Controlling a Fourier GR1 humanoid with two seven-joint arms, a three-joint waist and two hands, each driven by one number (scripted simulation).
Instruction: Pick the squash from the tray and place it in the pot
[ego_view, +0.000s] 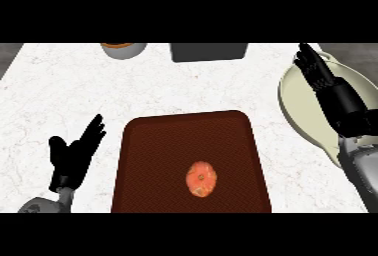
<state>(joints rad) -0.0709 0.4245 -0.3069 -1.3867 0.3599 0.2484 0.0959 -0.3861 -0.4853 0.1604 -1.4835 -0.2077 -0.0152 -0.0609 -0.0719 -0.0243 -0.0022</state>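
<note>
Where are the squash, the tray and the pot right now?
squash (201, 179), head view, middle of its orange top.
tray (184, 140), head view, bare brown floor above the squash.
pot (297, 102), head view, pale left side near its rim.
</note>
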